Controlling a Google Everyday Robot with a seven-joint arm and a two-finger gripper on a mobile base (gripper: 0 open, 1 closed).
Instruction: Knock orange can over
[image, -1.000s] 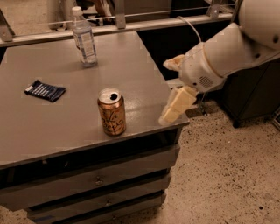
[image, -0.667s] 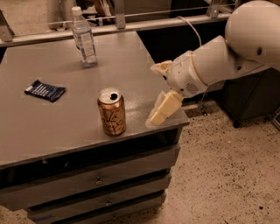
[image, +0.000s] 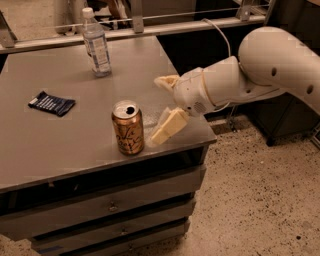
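Right now I have the gripper (image: 156, 110) over the near right corner of the grey table (image: 65, 150), with its two tan fingers (image: 170, 126) spread apart and nothing between them. Just to its left, the orange can (image: 127, 127) stands upright, close beside the lower fingertip; I cannot tell whether they touch. Beyond the gripper and to its left stands a clear plastic bottle (image: 97, 45). Well off to its left lies a dark blue packet (image: 51, 103), flat on the tabletop.
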